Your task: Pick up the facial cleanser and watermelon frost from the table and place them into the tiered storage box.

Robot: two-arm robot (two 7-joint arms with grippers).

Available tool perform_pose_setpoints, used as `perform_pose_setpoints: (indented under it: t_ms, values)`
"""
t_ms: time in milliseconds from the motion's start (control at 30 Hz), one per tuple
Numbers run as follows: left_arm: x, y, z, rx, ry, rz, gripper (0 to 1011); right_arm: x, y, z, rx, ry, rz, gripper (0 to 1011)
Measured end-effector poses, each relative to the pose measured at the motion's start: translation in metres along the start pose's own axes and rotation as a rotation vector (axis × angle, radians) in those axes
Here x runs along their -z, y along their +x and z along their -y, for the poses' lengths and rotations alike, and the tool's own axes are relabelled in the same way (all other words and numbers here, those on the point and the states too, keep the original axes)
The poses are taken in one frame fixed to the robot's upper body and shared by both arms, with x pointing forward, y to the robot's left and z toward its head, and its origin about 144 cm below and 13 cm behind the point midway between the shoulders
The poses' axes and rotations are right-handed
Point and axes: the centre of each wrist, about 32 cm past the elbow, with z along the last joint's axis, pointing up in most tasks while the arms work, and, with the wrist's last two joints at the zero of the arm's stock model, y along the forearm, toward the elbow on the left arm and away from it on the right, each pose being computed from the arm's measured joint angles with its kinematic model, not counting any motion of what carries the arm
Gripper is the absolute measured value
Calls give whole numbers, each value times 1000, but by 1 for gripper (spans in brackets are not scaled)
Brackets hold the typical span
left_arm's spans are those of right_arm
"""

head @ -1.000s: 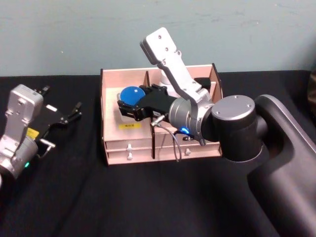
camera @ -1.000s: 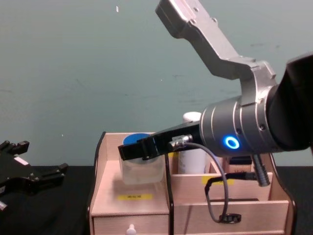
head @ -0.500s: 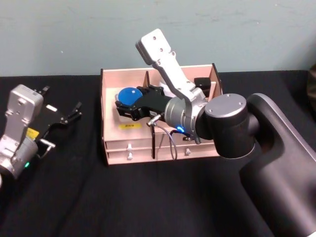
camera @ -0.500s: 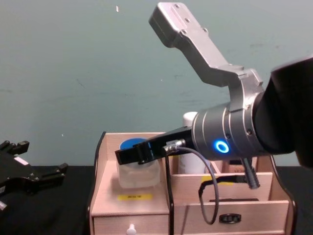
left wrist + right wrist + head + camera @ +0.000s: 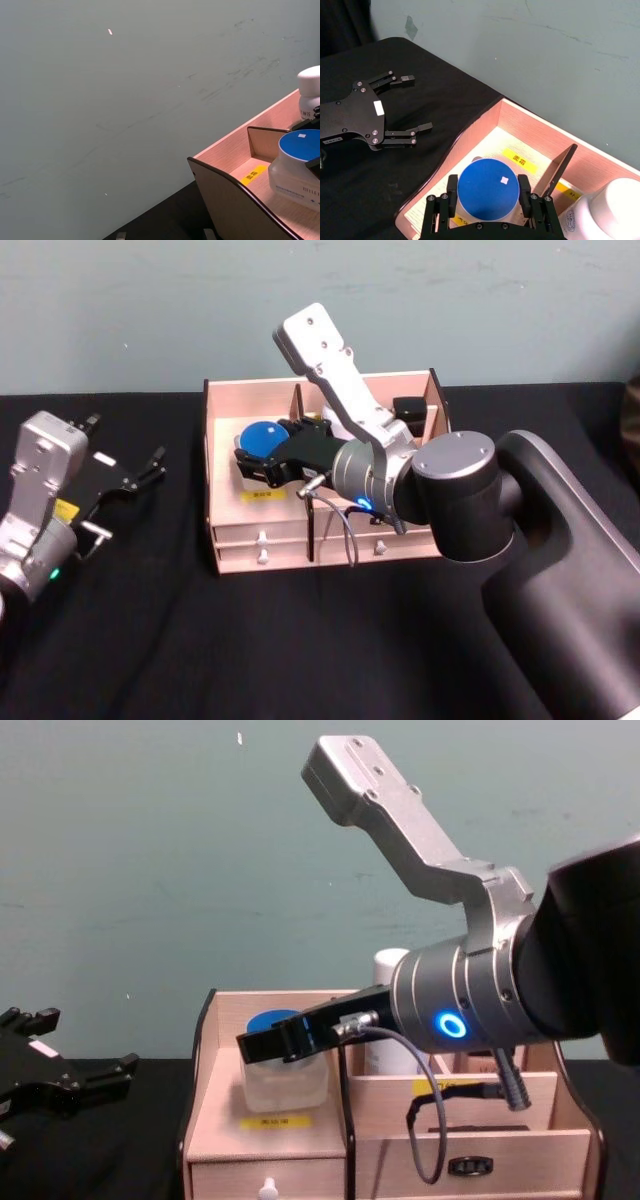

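Tiered storage box (image 5: 222,440) stands on the black bench (image 5: 150,640) — its left compartment holds a blue-lidded jar (image 5: 262,433), upright, lid up. A white bottle (image 5: 610,212) stands upright in the next compartment. Right pincer (image 5: 487,202) is opening at the jar's sides. Left pincer (image 5: 140,472) rests spread apart — holding nothing — well left of the box.

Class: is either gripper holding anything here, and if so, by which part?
The right gripper is letting go of the blue-lidded jar, its fingers at opposite sides of its lid, in the tiered storage box. The left gripper holds nothing.
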Motion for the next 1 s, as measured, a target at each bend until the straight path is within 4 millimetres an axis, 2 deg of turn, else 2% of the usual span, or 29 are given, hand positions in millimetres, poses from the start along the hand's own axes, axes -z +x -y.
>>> perform_pose_setpoints:
  t_ms: [133, 233, 433, 733, 1000]
  values:
    - [0, 0, 0, 0, 0, 0, 1001, 0, 0, 0, 0, 1, 0, 758]
    - [0, 0, 0, 0, 0, 0, 1001, 0, 0, 0, -1, 1, 0, 865]
    - [0, 0, 0, 0, 0, 0, 1001, 0, 0, 0, -2, 2, -1, 1000]
    - [0, 0, 0, 0, 0, 0, 1001, 0, -3, 13, 19, 94, 25, 1002]
    - [0, 0, 0, 0, 0, 0, 1001, 1, -8, 40, 94, 228, 63, 1002]
